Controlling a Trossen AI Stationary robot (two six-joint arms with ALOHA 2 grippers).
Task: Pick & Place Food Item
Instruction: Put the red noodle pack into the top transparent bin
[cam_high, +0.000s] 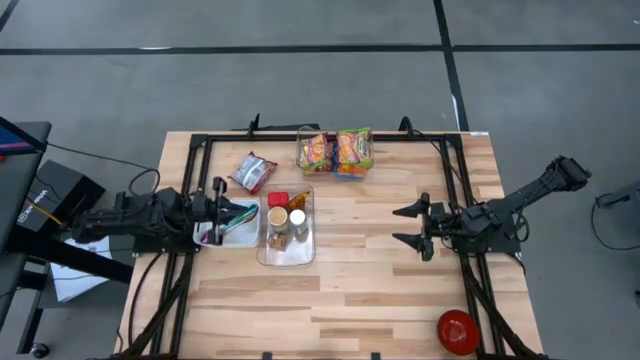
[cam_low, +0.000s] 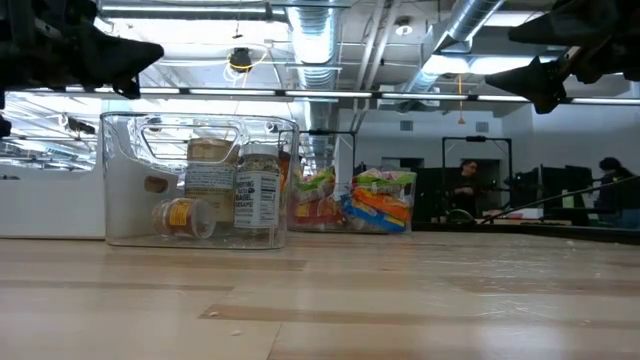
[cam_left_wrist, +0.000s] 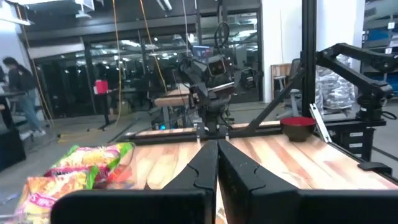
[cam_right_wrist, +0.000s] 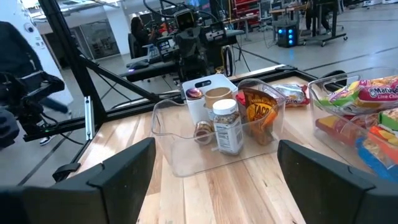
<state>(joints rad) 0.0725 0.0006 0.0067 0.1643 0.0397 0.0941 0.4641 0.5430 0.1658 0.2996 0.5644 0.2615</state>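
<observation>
Clear bin (cam_high: 287, 252) is seen mid-table, jars (cam_high: 280, 220) inside. The left gripper (cam_high: 218, 210) is held closed and empty beside it; the right gripper (cam_high: 412, 226) is spread open, well apart.

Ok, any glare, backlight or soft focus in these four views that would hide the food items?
Low view: bright ceiling lights silhouette both arms, and the clear bin catches reflections, though its jars stay readable. Left wrist view: the shut left gripper fills the foreground and the snack packets look soft. Right wrist view: even light, spice jar sharp. High view: flat, no glare.
</observation>
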